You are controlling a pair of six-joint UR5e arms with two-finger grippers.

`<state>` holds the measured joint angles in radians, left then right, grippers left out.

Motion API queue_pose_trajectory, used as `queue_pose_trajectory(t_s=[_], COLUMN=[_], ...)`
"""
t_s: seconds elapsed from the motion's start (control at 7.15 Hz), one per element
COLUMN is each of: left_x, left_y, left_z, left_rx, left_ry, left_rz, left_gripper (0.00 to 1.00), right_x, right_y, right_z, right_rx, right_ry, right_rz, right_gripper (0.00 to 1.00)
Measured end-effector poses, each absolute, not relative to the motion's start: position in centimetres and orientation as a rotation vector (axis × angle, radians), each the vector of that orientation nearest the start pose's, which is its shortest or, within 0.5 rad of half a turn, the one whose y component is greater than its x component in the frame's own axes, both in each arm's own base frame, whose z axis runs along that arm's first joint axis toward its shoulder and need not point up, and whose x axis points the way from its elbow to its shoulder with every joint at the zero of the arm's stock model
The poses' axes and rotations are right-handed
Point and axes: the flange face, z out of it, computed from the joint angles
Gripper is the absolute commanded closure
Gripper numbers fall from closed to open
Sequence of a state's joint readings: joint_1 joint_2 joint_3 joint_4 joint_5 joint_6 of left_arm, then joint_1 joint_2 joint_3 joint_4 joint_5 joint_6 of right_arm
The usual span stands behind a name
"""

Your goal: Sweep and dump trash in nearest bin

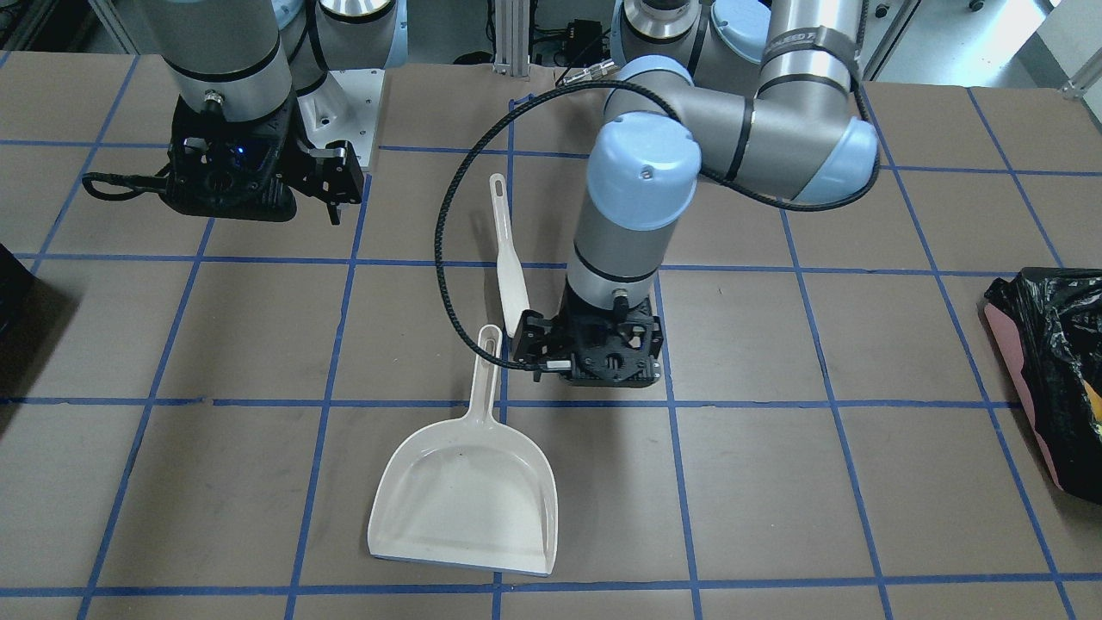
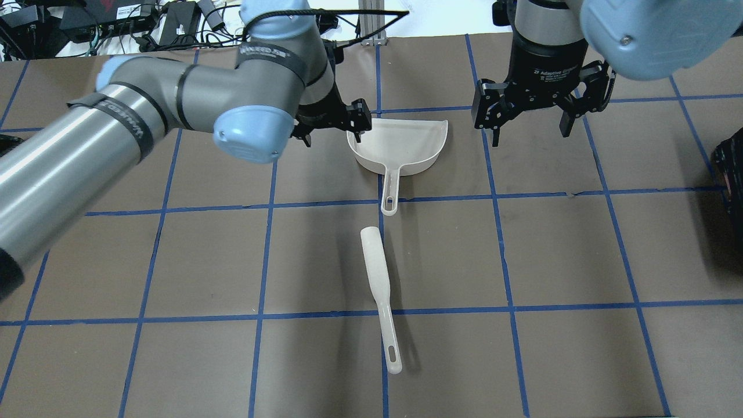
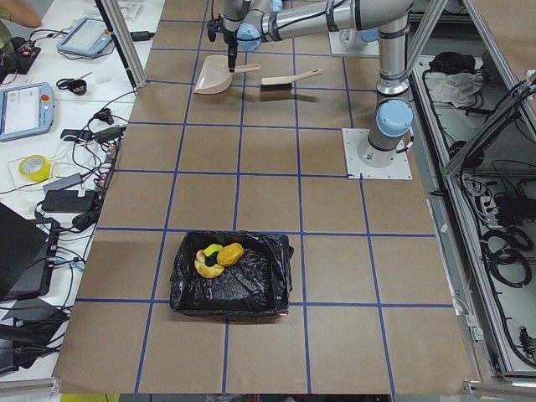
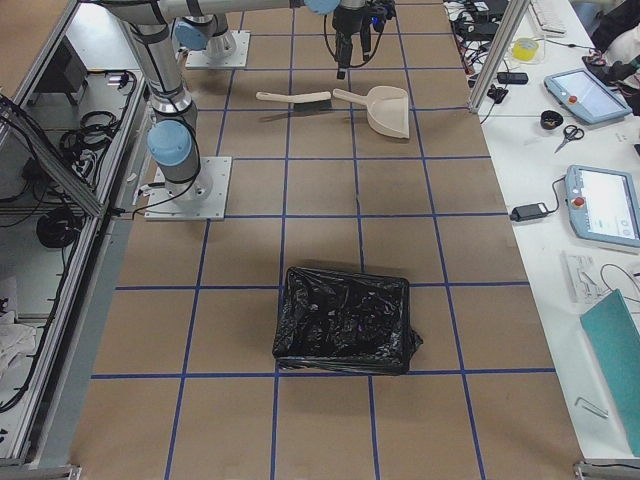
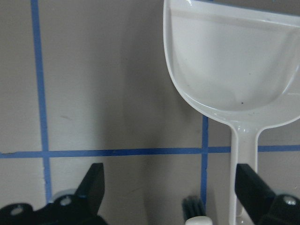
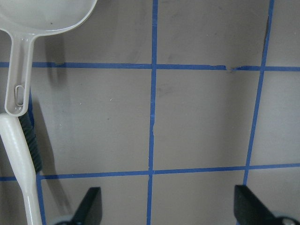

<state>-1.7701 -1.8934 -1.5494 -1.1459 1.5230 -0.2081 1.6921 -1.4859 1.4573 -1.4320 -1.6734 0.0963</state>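
The trash [image 3: 219, 256], orange and yellow pieces, lies inside the black-lined bin [image 3: 251, 289] on my left side; that bin also shows at the edge of the front-facing view [image 1: 1055, 362]. The white dustpan [image 2: 400, 141] lies empty on the table [image 1: 465, 495]. The white brush [image 2: 377, 284] lies just behind its handle [image 1: 508, 258]. My left gripper [image 2: 332, 125] is open and empty, hovering beside the dustpan's handle [image 5: 241, 159], also seen in the front-facing view [image 1: 594, 362]. My right gripper [image 2: 530, 130] is open and empty, on the other side of the pan [image 1: 254, 198].
A second black-lined bin [image 4: 345, 320] stands on my right side and shows no trash. The table [image 2: 522, 249] is brown with a blue tape grid. Benches with tablets and cables [image 3: 50, 109] run along the operators' side.
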Motion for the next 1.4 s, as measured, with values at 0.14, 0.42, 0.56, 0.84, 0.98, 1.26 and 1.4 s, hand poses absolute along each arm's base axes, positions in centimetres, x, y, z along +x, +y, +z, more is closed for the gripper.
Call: queue_pose_trajectory(t_s=[0.14,0.42,0.56,0.84,0.98,1.26,1.4], left_x=[-21.6,-13.4,-10.5,-7.9,-7.6,-7.7,-7.9], left_y=[-59.1,-59.8,-59.3,-57.8,-56.9,-55.5,-54.9], left_z=[39.3,43.9,45.4,46.5,46.0,45.6,45.6], left_rx=[-0.015,-0.051,-0.051,-0.074,-0.079,-0.076,-0.073], left_ry=[3.202,3.184,3.172,3.157,3.158,3.161,3.164], left_rz=[-0.183,-0.236,-0.244,-0.235,-0.196,-0.122,-0.081], left_gripper=[0.00,0.00,0.00,0.00,0.00,0.00,0.00], right_x=[18.6,18.7,18.7,18.8,18.9,19.0,19.0], right_y=[-49.7,-49.7,-49.7,-49.7,-49.7,-49.7,-49.7], right_z=[48.9,49.1,49.1,49.1,49.1,49.1,49.1], right_rx=[-0.091,-0.147,-0.154,-0.156,-0.156,-0.154,-0.154], right_ry=[3.232,3.213,3.209,3.199,3.187,3.177,3.177], right_rz=[0.156,0.153,0.152,0.149,0.146,0.143,0.141], right_gripper=[0.00,0.00,0.00,0.00,0.00,0.00,0.00])
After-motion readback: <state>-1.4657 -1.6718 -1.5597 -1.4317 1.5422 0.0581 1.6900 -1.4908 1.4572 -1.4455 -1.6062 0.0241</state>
